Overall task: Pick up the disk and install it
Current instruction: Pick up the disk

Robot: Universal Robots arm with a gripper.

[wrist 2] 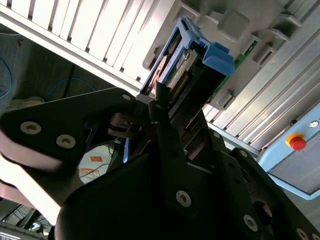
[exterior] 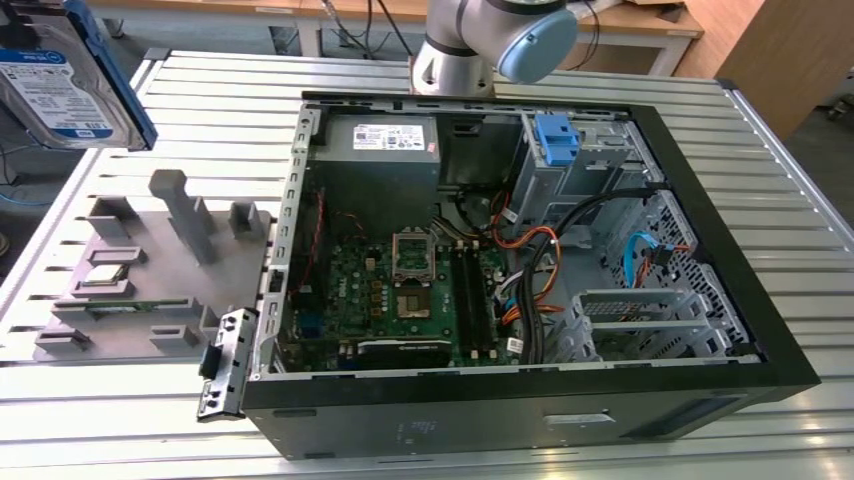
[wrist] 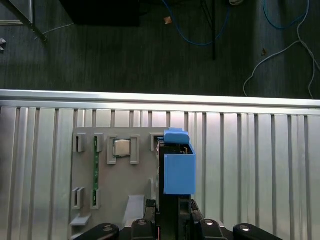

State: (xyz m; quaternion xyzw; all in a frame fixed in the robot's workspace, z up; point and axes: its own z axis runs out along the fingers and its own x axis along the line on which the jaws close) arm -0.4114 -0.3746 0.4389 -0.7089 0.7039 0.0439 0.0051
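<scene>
The disk (exterior: 64,82), a silver drive with a white and blue label in a blue carrier bracket, hangs in the air at the exterior view's upper left, above the table's corner. Both wrist views show my gripper (wrist: 172,212) shut on it, black fingers (wrist 2: 159,112) clamping its sides. The disk (wrist: 178,170) stands edge-on over the grey parts fixture (wrist: 90,172), its blue carrier end (wrist 2: 215,56) pointing away from the wrist. The open computer case (exterior: 747,300) lies to the exterior view's right of it.
Inside the case are a motherboard (exterior: 400,290), a grey power supply (exterior: 380,140), cables and a blue caddy (exterior: 554,140) in the drive bay. The grey fixture (exterior: 134,265) with upright holders sits beside the case. The arm's base (exterior: 461,50) stands behind it.
</scene>
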